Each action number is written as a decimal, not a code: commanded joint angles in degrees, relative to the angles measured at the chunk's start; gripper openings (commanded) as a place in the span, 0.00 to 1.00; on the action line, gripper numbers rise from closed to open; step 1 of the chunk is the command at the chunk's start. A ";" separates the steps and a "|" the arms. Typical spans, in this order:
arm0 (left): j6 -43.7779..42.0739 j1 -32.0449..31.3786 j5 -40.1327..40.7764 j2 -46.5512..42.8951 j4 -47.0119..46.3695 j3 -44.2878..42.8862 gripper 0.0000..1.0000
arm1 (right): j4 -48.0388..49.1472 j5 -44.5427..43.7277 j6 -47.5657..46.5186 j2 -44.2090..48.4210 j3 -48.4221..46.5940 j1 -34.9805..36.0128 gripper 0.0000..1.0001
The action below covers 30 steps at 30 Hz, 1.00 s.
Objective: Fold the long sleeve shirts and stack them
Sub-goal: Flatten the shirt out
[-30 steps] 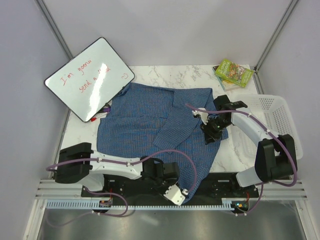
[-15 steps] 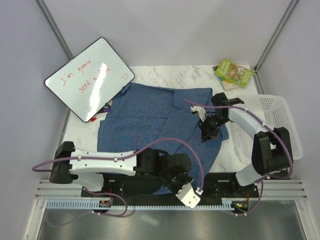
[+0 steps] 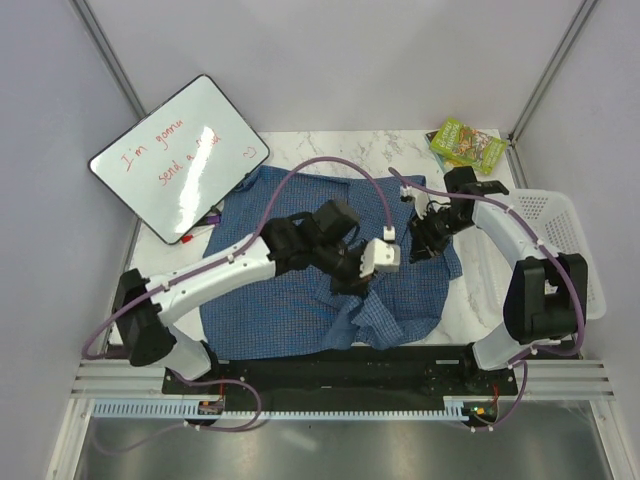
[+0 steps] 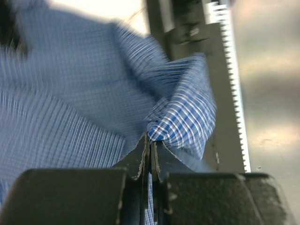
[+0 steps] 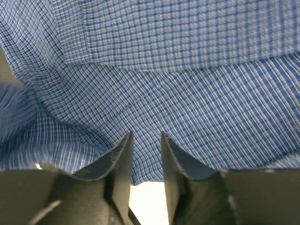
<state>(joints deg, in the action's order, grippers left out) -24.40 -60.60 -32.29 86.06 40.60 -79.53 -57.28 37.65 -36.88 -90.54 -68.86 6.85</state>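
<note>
Seen from above, the blue checked shirt (image 3: 270, 300) lies spread across the marble surface (image 3: 330, 145), the white mesh basket (image 3: 560, 225) off to its right. The left end effector (image 3: 358, 278) holds a bunch of cloth raised over the middle, and the right end effector (image 3: 425, 245) hovers at the shirt's right edge. The left wrist view shows jaws pinched tight on a creased edge. The right wrist view shows parted, empty jaws just above the cloth. This looks like the first fold. Next, the pinched edge wants carrying across and laying flat.
</note>
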 commanded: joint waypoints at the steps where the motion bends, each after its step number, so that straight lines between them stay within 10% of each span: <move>1: 9.01 8.47 -5.94 4.10 0.71 3.14 0.06 | -5.54 0.67 -5.30 0.80 -2.86 -1.84 0.45; 8: 17.63 22.53 -8.40 13.24 -5.36 7.02 0.10 | -7.85 4.97 -14.52 12.30 6.27 -2.98 0.48; 12: 17.56 27.54 -10.51 15.10 -4.65 6.49 0.43 | -6.02 6.21 -18.75 17.24 11.81 -1.67 0.50; 30: 12.37 48.02 9.68 8.77 10.81 13.00 0.67 | 12.09 -7.50 -4.69 21.38 22.72 31.72 0.61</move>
<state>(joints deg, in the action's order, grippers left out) -8.21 -14.90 -29.41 96.38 46.74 -66.74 -50.74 32.34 -44.42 -66.54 -46.39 35.14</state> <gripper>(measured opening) 0.665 0.603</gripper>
